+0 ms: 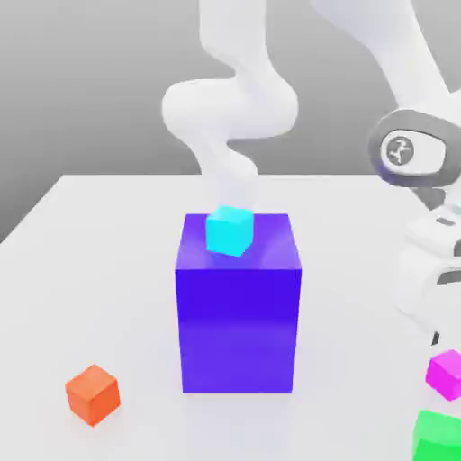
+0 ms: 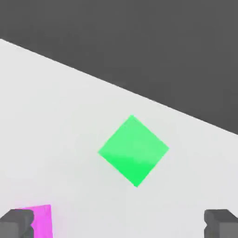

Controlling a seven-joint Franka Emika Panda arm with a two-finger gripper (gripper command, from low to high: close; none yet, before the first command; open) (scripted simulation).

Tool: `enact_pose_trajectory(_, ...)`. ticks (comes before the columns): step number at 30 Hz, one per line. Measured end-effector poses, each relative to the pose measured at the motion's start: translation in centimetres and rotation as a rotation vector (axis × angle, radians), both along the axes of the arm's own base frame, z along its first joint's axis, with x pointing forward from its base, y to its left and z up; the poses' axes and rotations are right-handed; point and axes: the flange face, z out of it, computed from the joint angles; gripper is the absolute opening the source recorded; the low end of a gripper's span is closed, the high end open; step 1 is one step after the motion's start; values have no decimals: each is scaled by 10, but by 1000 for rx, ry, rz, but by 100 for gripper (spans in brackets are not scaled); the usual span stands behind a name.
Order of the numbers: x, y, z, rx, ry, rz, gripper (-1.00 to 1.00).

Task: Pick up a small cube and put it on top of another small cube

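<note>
My gripper (image 2: pixel 121 225) is open, with its two dark fingertips (image 2: pixel 17 223) set wide apart above the white table. A small green cube (image 2: pixel 134 149) lies on the table under the hand, roughly centred between the fingers and turned corner-on to them. A small magenta cube (image 2: pixel 41 221) sits right beside one fingertip. In the exterior view the green cube (image 1: pixel 438 434) and magenta cube (image 1: pixel 446 375) lie at the right front, below the white hand (image 1: pixel 430 270). A small cyan cube (image 1: pixel 229 230) rests on a tall blue block (image 1: pixel 239 315). Nothing is held.
A small orange cube (image 1: pixel 93 393) lies alone at the exterior view's front left. The tall blue block stands mid-table, left of the arm. The table's edge (image 2: pixel 139 95) runs close beyond the green cube, with dark floor past it.
</note>
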Motion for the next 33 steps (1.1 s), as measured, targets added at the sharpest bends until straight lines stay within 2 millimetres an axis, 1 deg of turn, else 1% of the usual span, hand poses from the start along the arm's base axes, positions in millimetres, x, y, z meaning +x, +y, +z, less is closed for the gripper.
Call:
enact_pose_trajectory(2,-21,17,-25,17,49,28,0)
enact_pose_trajectory(3,-25,21,-37,22,60,33,0)
enact_pose_trajectory(7,-30,24,-88,27,72,39,0)
enact_pose_trajectory(8,-31,24,-96,26,72,40,-100)
enact_pose_trajectory(13,-31,24,-95,27,72,40,-100)
enact_pose_trajectory(14,-31,24,-99,26,72,40,-100)
enact_pose_trajectory(15,-31,25,-94,27,71,39,-100)
enact_pose_trajectory(16,-30,25,-85,29,71,39,-100)
enact_pose_trajectory(19,-30,25,-50,28,71,39,-100)
enact_pose_trajectory(20,-24,22,-39,26,71,26,-100)
enact_pose_trajectory(21,-7,14,-29,23,69,-8,-100)
enact_pose_trajectory(24,56,-22,2,26,67,-143,-100)
enact_pose_trajectory(25,72,-33,6,31,68,-178,-100)
enact_pose_trajectory(26,80,-39,1,34,69,-195,-100)
enact_pose_trajectory(28,86,-43,-24,35,69,-209,-100)
enact_pose_trajectory(29,87,-44,-37,35,69,-211,100)
enact_pose_trajectory(33,87,-44,-37,35,69,-211,100)
